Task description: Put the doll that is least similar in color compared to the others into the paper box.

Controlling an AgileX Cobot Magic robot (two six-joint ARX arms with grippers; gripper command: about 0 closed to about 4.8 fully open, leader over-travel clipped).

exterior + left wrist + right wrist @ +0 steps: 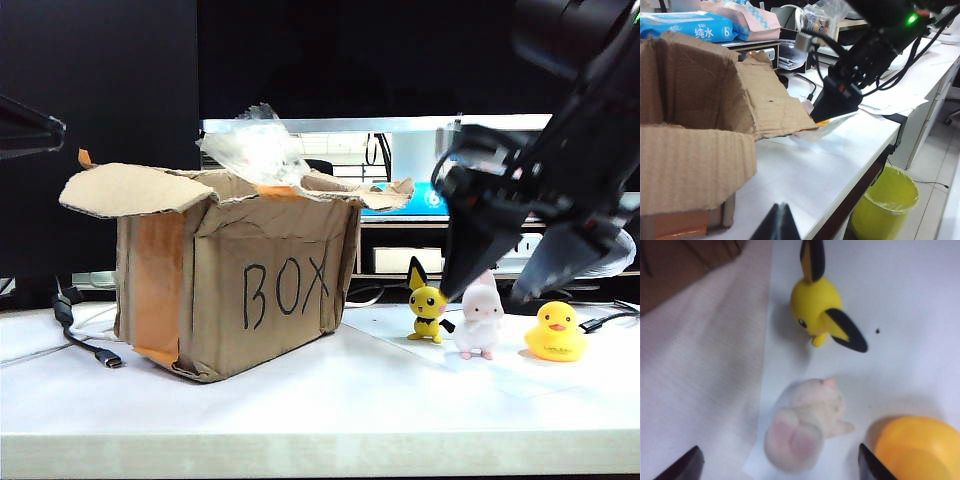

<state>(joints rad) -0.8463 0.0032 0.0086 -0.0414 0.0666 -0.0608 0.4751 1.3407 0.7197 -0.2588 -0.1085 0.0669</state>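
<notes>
I see my right gripper (pixel 497 283) spread wide, fingers straddling the doll (pixel 480 318), which stands on the bench (pixel 320 400) right of the paper box (pixel 235 280). My left gripper (pixel 778 224) sits beside that box, state unclear.

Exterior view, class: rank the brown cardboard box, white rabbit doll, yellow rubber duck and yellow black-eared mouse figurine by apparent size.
1. Brown cardboard box, by far the largest.
2. White rabbit doll, yellow rubber duck and yellow black-eared mouse figurine: too alike to rank; the rabbit looks marginally bulkier.

Open paper box (pixel 695 115) — yellow bin (pixel 886 202) beyond
</notes>
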